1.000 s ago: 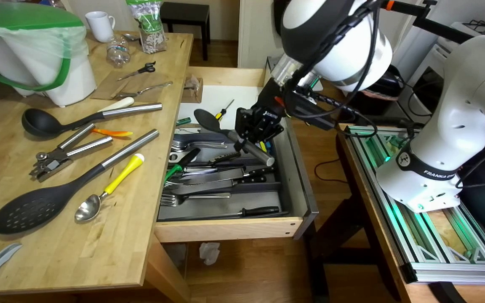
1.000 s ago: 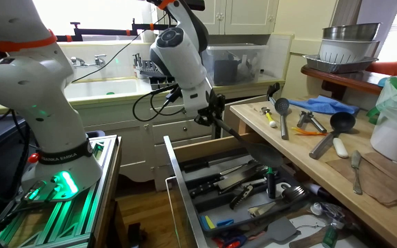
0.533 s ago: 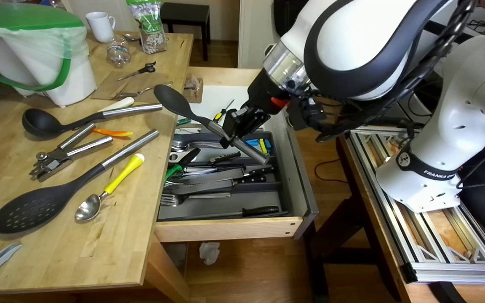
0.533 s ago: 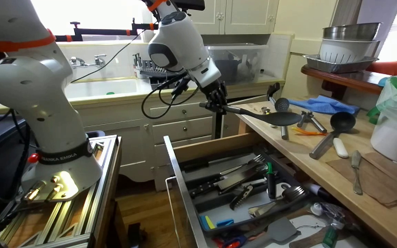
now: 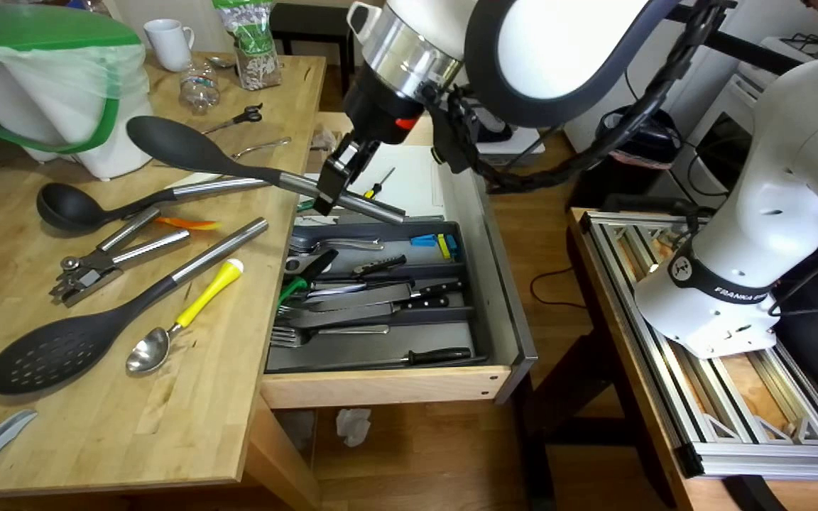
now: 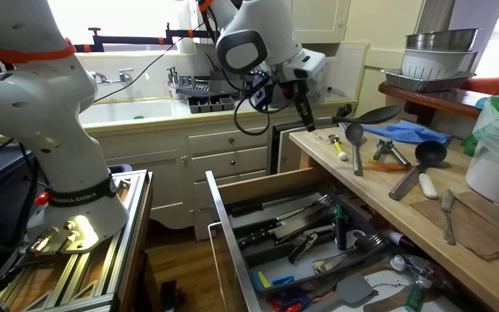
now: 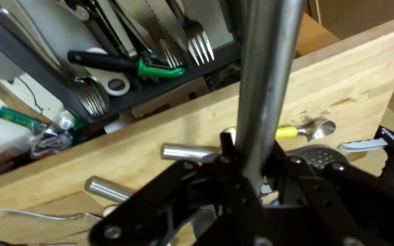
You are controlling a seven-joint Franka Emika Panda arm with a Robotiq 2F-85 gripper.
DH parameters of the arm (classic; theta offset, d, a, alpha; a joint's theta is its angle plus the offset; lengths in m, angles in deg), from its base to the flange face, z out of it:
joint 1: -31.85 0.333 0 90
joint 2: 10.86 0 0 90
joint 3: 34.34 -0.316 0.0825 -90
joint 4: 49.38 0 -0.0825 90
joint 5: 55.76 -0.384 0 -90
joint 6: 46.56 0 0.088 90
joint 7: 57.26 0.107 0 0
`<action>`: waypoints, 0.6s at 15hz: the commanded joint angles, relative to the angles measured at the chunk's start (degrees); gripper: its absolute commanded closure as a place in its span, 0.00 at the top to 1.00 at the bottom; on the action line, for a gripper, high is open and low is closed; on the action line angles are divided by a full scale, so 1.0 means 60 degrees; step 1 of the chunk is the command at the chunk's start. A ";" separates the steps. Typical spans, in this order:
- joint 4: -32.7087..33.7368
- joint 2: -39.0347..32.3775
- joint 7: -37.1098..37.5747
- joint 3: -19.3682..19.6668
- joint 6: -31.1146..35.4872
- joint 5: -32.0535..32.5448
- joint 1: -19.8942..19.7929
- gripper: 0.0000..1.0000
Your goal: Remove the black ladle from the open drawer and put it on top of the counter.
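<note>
Pincer (image 5: 329, 190) has the black ladle (image 5: 175, 144) gripped by the metal part of its handle, approx. midway along; wrist view shows the handle caught btwn the jaws & running up out of view. Ladle's in mid-air: bowl out over the counter (image 5: 189, 411), handle's free end poking past the counter's edge on the drawer (image 5: 380, 389) side. Both ext. views show it raised off the surface.

Drawer's pulled out next to the counter, w/ a grey tray (image 5: 427, 336) inside; in the tray are 2 black-handled knives (image 5: 341, 316), a fork (image 5: 348, 331), a green-&-black peeler (image 5: 307, 275), etc. Grey spatula (image 6: 351, 288) lies in the drawer just outside the tray.

On the counter: slotted spoon (image 5: 54, 351) & yellow-handled scoop (image 5: 203, 301) side by side, hinged tool (image 5: 96, 261) w/ 2 metal handles nr them, then the round-bowled ladle (image 5: 75, 208). White mug (image 5: 167, 46) & scissors (image 5: 242, 116) farther along. Also a white bucket (image 6: 492, 169) w/ green lid &, in an ext. view, a blue cloth (image 6: 409, 132).
</note>
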 commanded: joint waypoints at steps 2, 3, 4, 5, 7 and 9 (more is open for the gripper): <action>0.2176 -0.0823 -0.1136 0.0040 -0.1763 0.1272 -0.0059 0.06; 0.2571 -0.1058 -0.1573 0.0023 -0.1983 0.1290 -0.0034 0.06; 0.2896 -0.1235 -0.1986 0.0292 -0.2178 0.1328 0.0278 0.06; 0.3062 -0.1387 -0.2501 0.0234 -0.2044 0.1269 0.0297 0.06; 0.2614 -0.1023 -0.2051 0.0224 -0.1810 0.1118 0.0296 0.24; 0.2840 -0.1281 -0.2312 0.0171 -0.1810 0.1120 0.0291 0.24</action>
